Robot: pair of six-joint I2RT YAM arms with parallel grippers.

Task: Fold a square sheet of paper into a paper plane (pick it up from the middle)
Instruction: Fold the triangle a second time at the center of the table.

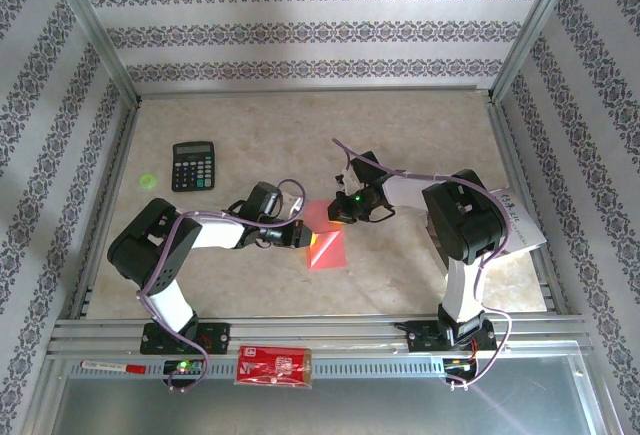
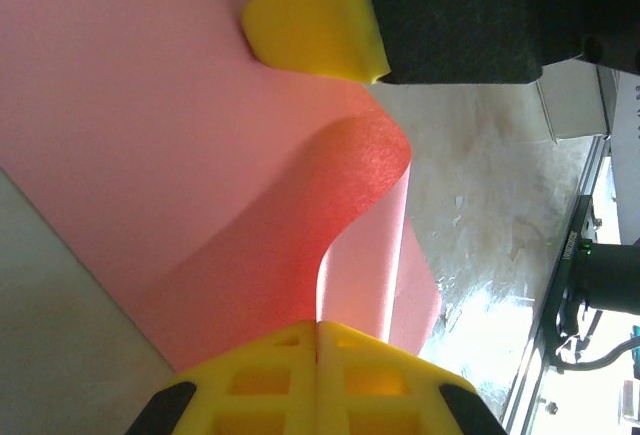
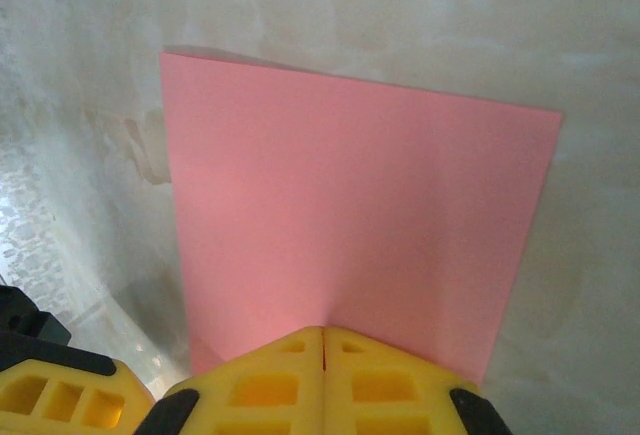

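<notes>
Top external view: saw sheet (image 1: 327,242) mid-desk (image 1: 420,135), pinched at its edges by shut left gripper (image 1: 300,236) and shut right gripper (image 1: 346,211), one side curling up; judged first fold barely begun, nearly all folding left.

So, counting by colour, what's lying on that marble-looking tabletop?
Pink-red: 1, the paper sheet
Black: 1, the calculator
White: 1, the leaflet
Green: 1, the small dot
Total: 4
</notes>
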